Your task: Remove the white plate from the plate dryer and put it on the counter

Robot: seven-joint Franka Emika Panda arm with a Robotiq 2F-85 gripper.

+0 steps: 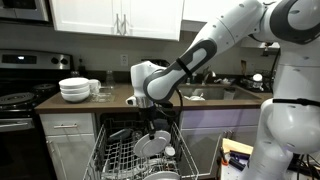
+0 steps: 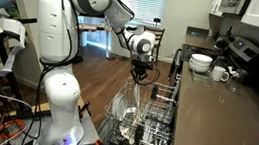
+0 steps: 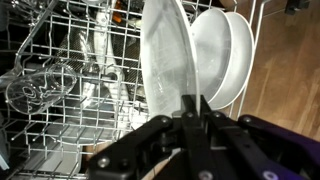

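The plate dryer (image 1: 118,157) is a grey wire rack pulled out below the counter (image 1: 118,101); it shows in both exterior views (image 2: 159,125). White plates stand upright in it. In the wrist view the nearest white plate (image 3: 163,55) hangs edge-on from my gripper over the rack (image 3: 60,110), with a second white plate (image 3: 224,55) right behind it. My gripper (image 3: 193,104) is at this plate's top rim, its two fingers close together with the rim between them. In both exterior views the gripper (image 1: 150,112) (image 2: 141,76) points down over the plates (image 1: 148,144).
A stack of white bowls (image 1: 75,90) (image 2: 201,62) and cups sit on the counter (image 2: 220,110) beside the black stove (image 1: 18,98). A sink (image 1: 208,92) lies further along. A glass (image 3: 40,90) lies in the rack. Wooden floor (image 2: 103,79) lies beside the rack.
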